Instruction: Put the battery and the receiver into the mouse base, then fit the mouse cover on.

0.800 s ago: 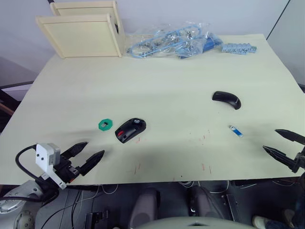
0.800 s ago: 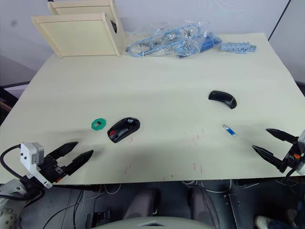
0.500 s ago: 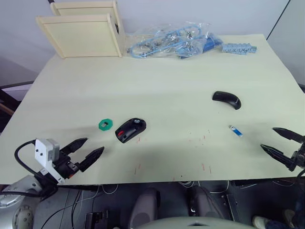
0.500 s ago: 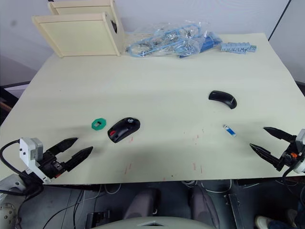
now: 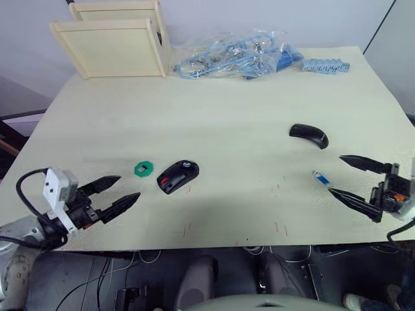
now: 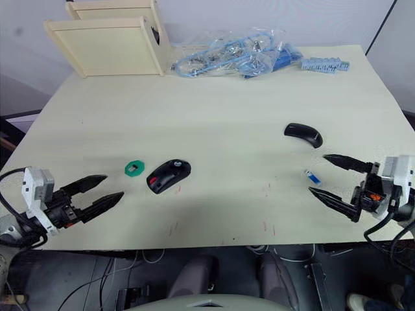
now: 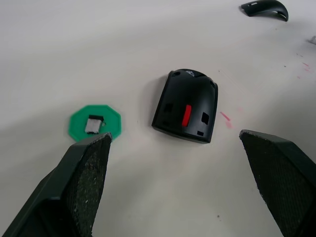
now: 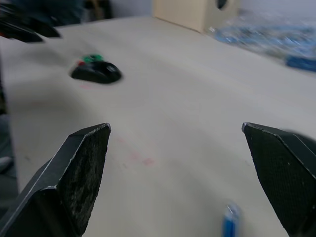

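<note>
While nothing is loaded into the mouse base (image 5: 177,176) yet, you are working with both tools spread wide and holding nothing. Your right tool (image 5: 343,175) is hovering well above the desk (image 5: 227,116) with the battery (image 5: 320,177) lying below, just beyond the tips of its two fingers, which looks like a line-up for a pinch on that small blue-and-white cylinder. Your left tool (image 5: 120,189) is moving near the front edge, aimed toward the base and the green disc (image 5: 144,170) just beside it; the left wrist view is showing a small silvery piece sitting on that disc, probably the receiver, though that is a judgement. The base is resting open side up near the middle-left of the desk, with red showing inside. The mouse cover (image 5: 308,135) is lying well apart on the right, beyond the battery, so it is staying out of the way until both small parts are seated.
</note>
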Motion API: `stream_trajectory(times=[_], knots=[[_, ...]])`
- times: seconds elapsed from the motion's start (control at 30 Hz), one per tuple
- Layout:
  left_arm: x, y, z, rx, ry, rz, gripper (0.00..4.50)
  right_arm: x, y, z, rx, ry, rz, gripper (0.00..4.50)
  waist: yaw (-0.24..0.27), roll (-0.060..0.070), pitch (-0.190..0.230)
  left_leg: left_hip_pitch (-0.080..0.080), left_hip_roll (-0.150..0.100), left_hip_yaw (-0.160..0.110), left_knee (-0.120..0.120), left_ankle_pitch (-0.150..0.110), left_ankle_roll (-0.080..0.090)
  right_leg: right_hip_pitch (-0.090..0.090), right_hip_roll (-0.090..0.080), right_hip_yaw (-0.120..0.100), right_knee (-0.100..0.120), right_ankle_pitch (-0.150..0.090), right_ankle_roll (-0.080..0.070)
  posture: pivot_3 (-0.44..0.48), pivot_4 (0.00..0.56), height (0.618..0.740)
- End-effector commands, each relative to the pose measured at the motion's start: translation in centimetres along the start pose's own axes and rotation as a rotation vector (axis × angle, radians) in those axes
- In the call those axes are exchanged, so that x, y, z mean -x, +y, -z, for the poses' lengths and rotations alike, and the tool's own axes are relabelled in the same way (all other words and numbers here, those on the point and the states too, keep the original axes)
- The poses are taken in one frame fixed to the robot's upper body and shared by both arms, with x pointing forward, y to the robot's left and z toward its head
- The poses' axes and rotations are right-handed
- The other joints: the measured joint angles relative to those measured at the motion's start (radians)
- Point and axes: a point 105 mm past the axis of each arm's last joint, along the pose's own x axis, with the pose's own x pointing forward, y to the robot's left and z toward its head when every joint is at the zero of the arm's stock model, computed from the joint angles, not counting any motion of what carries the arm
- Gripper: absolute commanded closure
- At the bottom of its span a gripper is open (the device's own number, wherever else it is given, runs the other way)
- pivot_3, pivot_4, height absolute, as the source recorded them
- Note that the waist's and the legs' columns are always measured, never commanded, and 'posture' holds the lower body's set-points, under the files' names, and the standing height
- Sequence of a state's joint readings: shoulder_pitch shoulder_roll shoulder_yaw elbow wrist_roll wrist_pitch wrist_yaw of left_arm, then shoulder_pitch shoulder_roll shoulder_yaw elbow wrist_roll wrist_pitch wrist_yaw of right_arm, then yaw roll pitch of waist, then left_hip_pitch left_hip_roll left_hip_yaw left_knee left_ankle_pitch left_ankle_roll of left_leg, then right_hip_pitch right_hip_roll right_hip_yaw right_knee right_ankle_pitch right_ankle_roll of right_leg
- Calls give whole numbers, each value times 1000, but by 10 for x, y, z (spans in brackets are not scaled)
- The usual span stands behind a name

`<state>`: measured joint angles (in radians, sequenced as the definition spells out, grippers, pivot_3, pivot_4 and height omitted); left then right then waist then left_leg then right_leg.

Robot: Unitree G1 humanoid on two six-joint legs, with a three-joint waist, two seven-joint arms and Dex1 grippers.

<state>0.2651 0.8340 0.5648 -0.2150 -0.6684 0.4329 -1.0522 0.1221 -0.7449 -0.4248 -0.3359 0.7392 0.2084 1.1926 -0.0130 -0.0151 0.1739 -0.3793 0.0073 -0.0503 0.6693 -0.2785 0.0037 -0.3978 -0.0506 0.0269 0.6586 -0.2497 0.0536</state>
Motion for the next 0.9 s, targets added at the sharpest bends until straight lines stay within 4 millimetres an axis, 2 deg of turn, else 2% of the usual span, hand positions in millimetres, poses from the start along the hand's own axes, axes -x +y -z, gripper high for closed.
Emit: stream_trajectory(times=[0.03,0.17,0.27,0.57,0.9], knots=[[-6,-3,-10,-58,21,66,69,-9,10,-21,52,-32,-81,0,1,0,0,0,0,0,0,0,0,0,0,0,0,0,0,0,150,740],[-20,-6,-23,-107,15,121,69,-15,16,-31,76,-45,-119,0,2,-1,0,-1,0,0,0,0,0,0,0,-1,0,0,0,0,150,740],[-29,-2,-23,-123,41,127,69,-14,18,-34,91,-71,-105,0,2,-1,0,0,0,0,0,0,0,0,0,-1,0,0,0,0,150,740],[-42,2,-23,-144,122,163,69,4,33,-27,110,-57,-98,0,1,-1,1,0,0,0,0,0,0,0,0,-1,0,0,0,0,150,740],[-63,2,-20,-164,192,206,69,3,50,-24,88,-64,-57,0,-1,-1,1,0,0,0,0,0,0,0,0,0,1,0,0,0,150,740]])
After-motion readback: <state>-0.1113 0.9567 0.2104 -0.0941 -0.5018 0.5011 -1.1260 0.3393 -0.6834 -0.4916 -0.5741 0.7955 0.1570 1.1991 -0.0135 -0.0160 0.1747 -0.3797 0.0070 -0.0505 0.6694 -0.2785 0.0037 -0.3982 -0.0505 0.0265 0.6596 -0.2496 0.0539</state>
